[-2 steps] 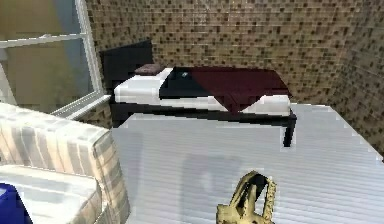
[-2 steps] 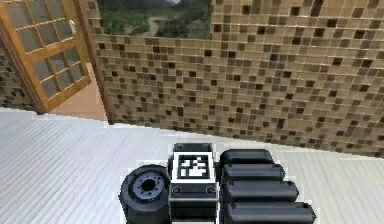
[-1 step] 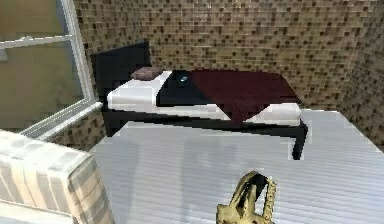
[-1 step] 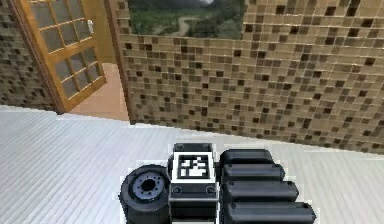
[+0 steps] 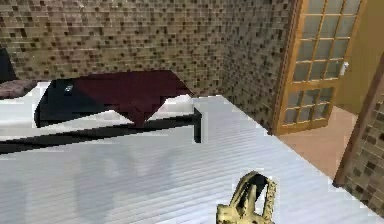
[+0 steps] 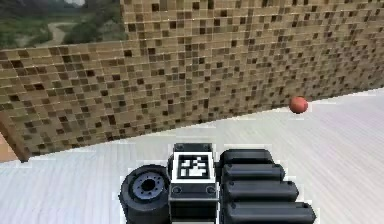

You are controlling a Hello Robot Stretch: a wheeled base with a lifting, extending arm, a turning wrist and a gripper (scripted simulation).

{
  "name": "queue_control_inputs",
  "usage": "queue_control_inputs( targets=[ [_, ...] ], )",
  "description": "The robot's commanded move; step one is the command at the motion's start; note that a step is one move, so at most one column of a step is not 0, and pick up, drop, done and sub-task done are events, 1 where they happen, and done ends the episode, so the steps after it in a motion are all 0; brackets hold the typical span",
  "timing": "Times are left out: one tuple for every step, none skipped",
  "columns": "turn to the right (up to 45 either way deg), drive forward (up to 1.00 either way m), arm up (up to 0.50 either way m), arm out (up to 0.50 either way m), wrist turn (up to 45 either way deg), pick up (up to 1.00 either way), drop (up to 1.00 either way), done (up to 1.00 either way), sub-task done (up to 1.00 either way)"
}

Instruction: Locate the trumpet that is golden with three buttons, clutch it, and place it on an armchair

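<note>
A golden object with dark gaps, shaped like a trumpet (image 5: 248, 203), lies on the pale plank floor at the bottom edge of the forward view, right of the middle. At the bottom of the arm side view sits the arm's dark ribbed bar (image 6: 258, 188), with a white marker square (image 6: 192, 166) on it. Left of that square is the gripper's (image 6: 146, 192) dark round body. Its far end cannot be made out, so I cannot tell whether it holds anything.
A bed (image 5: 100, 105) with a dark red blanket and black frame stands against the mosaic-tiled wall at the forward view's left. A wooden glazed door (image 5: 318, 62) stands at the right. A small orange-red ball (image 6: 298, 105) lies by the tiled wall (image 6: 200, 70).
</note>
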Motion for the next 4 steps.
queue_control_inputs(
  targets=[
    [-30.0, 0.0, 0.0, 0.0, 0.0, 0.0, 0.0, 0.0, 0.0],
    [36.0, 0.0, 0.0, 0.0, 0.0, 0.0, 0.0, 0.0, 0.0],
    [-39.0, 0.0, 0.0, 0.0, 0.0, 0.0, 0.0, 0.0, 0.0],
    [45.0, 0.0, 0.0, 0.0, 0.0, 0.0, 0.0, 0.0, 0.0]
  ],
)
